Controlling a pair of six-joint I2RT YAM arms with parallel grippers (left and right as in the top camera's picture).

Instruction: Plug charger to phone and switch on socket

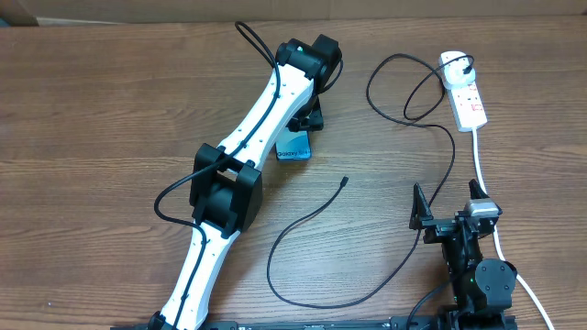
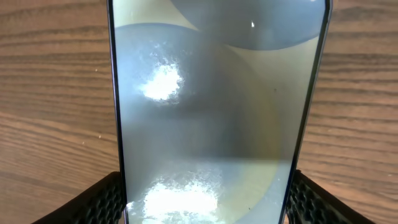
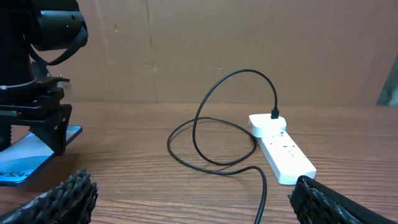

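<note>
The phone (image 1: 293, 148) is held above the wooden table, its light blue screen up. My left gripper (image 1: 303, 124) is down over it, and in the left wrist view the phone (image 2: 217, 112) fills the gap, with both black fingers (image 2: 102, 202) pressed against its long edges. The charger cable (image 1: 303, 215) loops across the table. Its free connector tip (image 1: 344, 181) lies bare to the right of the phone, and its plug (image 1: 468, 66) sits in the white socket (image 1: 466, 92) at the far right. My right gripper (image 1: 449, 215) hovers open near the front right with nothing between its fingers.
The socket's thick white cord (image 1: 481, 165) runs forward past my right arm. In the right wrist view the charger cable (image 3: 214, 165) curls over the wood between my right gripper (image 3: 193, 199) and the socket (image 3: 283, 149). A cardboard wall (image 3: 249, 43) stands behind the table.
</note>
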